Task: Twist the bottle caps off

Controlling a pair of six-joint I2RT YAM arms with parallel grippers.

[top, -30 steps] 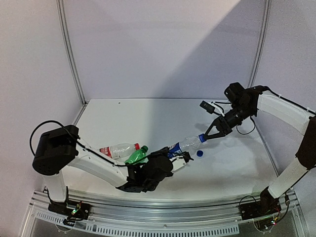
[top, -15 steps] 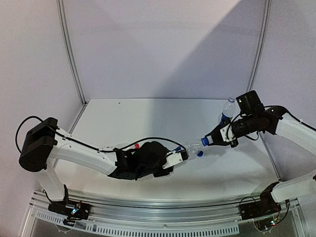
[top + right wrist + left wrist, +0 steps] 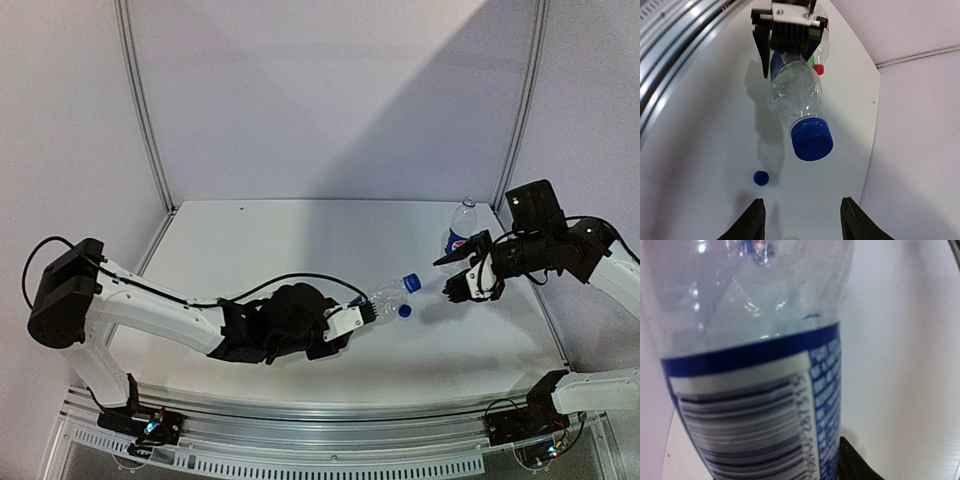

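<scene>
Worktop (image 3: 260, 240) is plain white, and we see it closed in by pale lilac walls (image 3: 330, 100), with a metal rail (image 3: 320, 455) along its near edge. Our left claw (image 3: 365, 312) is clamped round the lower body of the clear blue-label bottle (image 3: 386, 293), holding it tilted above the surface. Its blue cap (image 3: 410, 283) points at the right claw (image 3: 447, 277), whose fingers stand spread and empty, near that cap but apart from it. A loose blue cap (image 3: 404, 310) lies on the worktop just below the held neck, and the Pepsi bottle (image 3: 460, 225) stands upright by the far right wall.
</scene>
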